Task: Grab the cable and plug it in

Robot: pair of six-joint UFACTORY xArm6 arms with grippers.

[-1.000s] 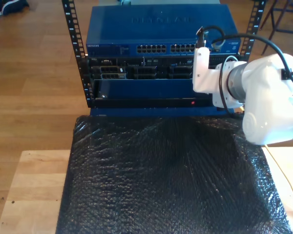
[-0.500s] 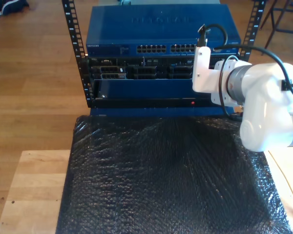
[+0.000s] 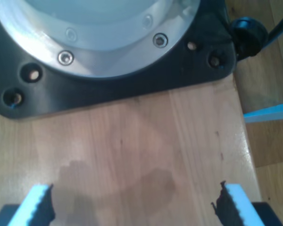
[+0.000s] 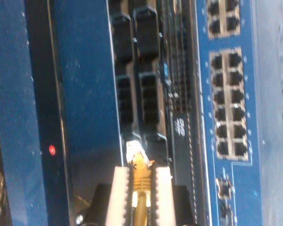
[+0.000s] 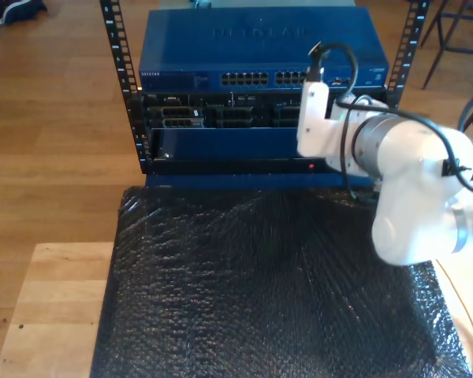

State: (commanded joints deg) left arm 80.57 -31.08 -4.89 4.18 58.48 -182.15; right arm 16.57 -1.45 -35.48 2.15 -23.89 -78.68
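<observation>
The yellow cable runs up between the two pale fingers of my second gripper, which is shut on it. Its clear plug sticks out past the fingertips. The plug points at the rack's front, close to a column of black slots and beside the blue switch's port blocks. In the exterior view the second arm's white wrist stands in front of the rack's middle unit, at the view's right. My first gripper is open over bare wood, nothing between its pads.
The blue switch tops the rack, with a row of ports. A red light glows low on the rack front. Black bubble wrap covers the table. A black base plate lies ahead of my first gripper.
The second arm's wrist has shifted toward the exterior view's left, along the rack front, with the cable still in the gripper.
</observation>
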